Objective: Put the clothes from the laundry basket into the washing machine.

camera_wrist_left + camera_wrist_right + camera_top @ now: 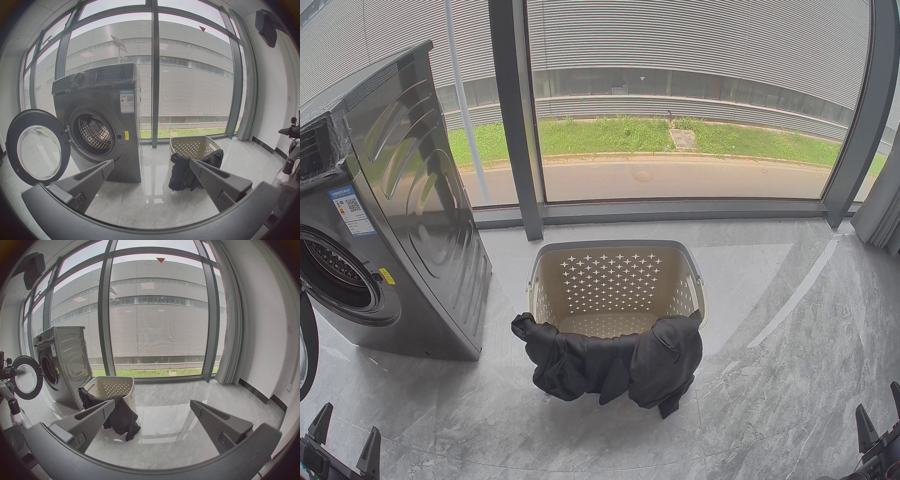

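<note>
1 basket [612, 281] w/ 1 blk garment [612, 365] (maybe 2), 1 washer [419, 206].

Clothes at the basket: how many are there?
1. A black cloth garment hangs over the near rim of the beige perforated plastic laundry basket, draping down its outside. A second piece could be bunched within it; I cannot tell.

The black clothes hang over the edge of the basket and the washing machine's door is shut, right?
Not quite. The round glass door of the grey washing machine is swung open, not shut, as the left wrist view shows. The black clothes do hang over the edge of the beige plastic laundry basket.
</note>
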`<state>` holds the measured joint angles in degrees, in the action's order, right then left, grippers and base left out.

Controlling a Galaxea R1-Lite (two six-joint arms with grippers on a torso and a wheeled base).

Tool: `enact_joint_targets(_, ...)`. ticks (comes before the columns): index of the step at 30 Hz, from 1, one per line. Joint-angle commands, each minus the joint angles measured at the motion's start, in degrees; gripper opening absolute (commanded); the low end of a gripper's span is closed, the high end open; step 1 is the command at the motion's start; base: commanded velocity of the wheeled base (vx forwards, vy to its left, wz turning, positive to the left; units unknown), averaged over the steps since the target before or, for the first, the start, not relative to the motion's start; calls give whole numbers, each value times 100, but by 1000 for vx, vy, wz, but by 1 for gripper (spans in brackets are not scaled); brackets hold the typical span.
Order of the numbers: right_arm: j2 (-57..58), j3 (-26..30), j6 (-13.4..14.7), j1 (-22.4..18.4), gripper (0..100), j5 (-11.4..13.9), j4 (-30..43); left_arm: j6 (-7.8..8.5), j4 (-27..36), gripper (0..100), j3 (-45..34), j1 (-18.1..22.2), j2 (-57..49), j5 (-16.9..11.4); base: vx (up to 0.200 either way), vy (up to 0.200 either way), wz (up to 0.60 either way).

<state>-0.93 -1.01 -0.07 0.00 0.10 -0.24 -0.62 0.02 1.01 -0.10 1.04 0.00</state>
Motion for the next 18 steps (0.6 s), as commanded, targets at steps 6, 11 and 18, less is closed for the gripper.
enact_joint_targets(6, 66, 101, -1, 0, 100, -1, -2, 1, -2, 100, -92, 1, -86, 9, 0, 0, 0)
enact_joint_targets(11, 66, 101, -1, 9, 100, -1, -2, 1, -2, 100, -92, 1, -86, 9, 0, 0, 0)
enact_joint_targets(18, 57, 101, -37, -18, 100, 8, -2, 9, -2, 100, -92, 1, -95, 9, 0, 143, 0)
